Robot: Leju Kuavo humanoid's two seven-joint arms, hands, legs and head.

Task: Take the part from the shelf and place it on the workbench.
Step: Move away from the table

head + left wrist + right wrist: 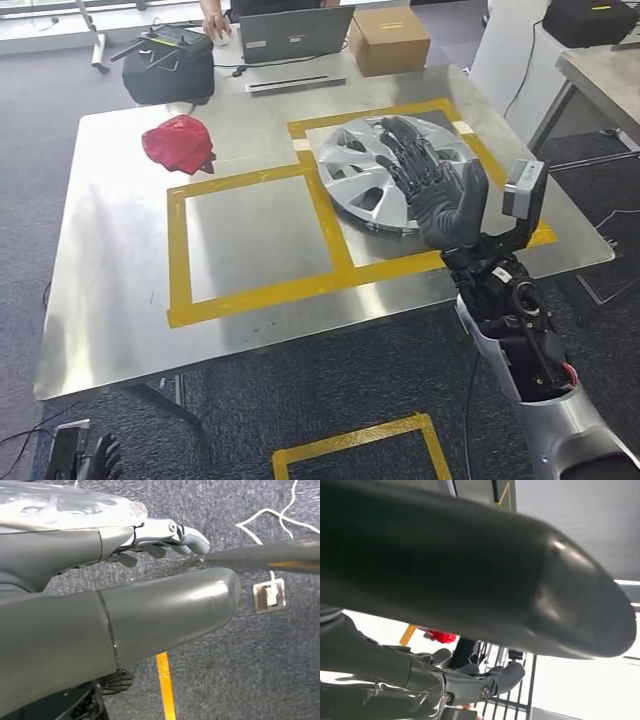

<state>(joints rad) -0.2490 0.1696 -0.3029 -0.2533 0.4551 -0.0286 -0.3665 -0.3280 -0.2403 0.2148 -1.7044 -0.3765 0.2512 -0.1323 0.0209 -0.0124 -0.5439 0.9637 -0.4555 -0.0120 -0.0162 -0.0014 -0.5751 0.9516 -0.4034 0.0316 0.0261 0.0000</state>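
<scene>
The part, a silver hubcap (358, 170), lies flat on the steel workbench (113, 260), inside the right-hand yellow-taped square (445, 110). My right hand (430, 185) hovers over the hubcap's near right side, dark fingers stretched out across it and thumb raised, holding nothing. In the right wrist view the thick thumb (471, 580) and straight fingers (497, 677) are spread apart. My left hand (106, 460) hangs low beside the table's near left corner. The left wrist view has its thumb (151, 615) and fingers (181, 532) extended over the carpet, with nothing in them.
A red cloth (179, 142) lies on the workbench's far left. The left taped square (256, 235) is bare metal. Behind it are a black bag (167, 65), a laptop (296, 35), a cardboard box (389, 40) and a person's hand (216, 25). Yellow tape (362, 440) marks the floor.
</scene>
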